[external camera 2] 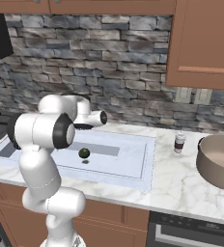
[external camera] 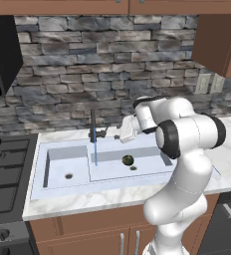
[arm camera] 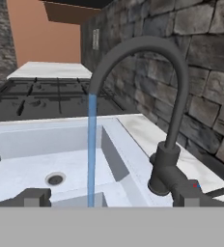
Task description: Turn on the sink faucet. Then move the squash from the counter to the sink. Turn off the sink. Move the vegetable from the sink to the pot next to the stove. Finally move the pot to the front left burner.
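One faucet [arm camera: 169, 164] runs; one squash [external camera: 128, 160] in sink [external camera: 62, 187].

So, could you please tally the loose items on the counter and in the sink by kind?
Squash, in the sink: 1
Pot, on the counter: 1
Small jar, on the counter: 1
Total: 3

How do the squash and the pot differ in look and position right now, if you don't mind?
The squash is a small dark green ball; the pot is a wide brownish-grey vessel with a paler inside. The squash lies in the sink; the pot stands on the counter to its right. Both are round and untouched.
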Robot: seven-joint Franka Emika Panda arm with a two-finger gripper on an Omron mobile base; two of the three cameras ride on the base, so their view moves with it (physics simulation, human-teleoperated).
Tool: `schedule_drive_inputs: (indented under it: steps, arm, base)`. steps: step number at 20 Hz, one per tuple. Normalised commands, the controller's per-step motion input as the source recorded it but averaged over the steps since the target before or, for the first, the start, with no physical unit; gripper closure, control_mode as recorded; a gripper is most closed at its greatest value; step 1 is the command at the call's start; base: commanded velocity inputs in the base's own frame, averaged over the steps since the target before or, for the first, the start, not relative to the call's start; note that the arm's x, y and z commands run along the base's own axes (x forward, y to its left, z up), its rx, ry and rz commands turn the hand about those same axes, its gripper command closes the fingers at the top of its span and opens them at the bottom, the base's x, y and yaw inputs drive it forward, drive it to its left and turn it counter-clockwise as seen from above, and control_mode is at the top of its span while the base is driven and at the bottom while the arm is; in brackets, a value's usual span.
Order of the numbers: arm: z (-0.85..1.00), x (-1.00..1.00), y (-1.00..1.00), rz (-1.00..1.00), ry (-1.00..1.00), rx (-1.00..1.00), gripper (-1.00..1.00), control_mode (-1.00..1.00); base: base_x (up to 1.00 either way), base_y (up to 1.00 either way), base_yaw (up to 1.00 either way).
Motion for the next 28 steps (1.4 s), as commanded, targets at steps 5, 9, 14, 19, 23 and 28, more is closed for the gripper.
schedule_drive_inputs:
  steps: [5, 9, 14, 19, 23, 28]
  arm:
    - [0.00, 0.21, -0.05, 0.00, 0.07, 0.00, -1.00, -1.00]
    - [0.00, 0.21, -0.04, 0.00, 0.06, 0.00, -1.00, -1.00]
    - [-0.06, 0.14, -0.05, 0.00, 0.03, 0.01, -1.00, -1.00]
    - [-0.09, 0.11, 0.00, 0.01, 0.01, 0.01, -1.00, -1.00]
    - [-0.13, 0.19, 0.00, 0.04, 0.00, 0.01, -1.00, -1.00]
    - [-0.12, 0.22, 0.00, 0.06, 0.00, 0.02, -1.00, -1.00]
  base:
    - [0.00, 0.00, 0.00]
    - [0.00, 0.00, 0.00]
    - [0.00, 0.00, 0.00]
    - [0.00, 0.00, 0.00]
    - [0.00, 0.00, 0.00]
    - [0.00, 0.00, 0.00]
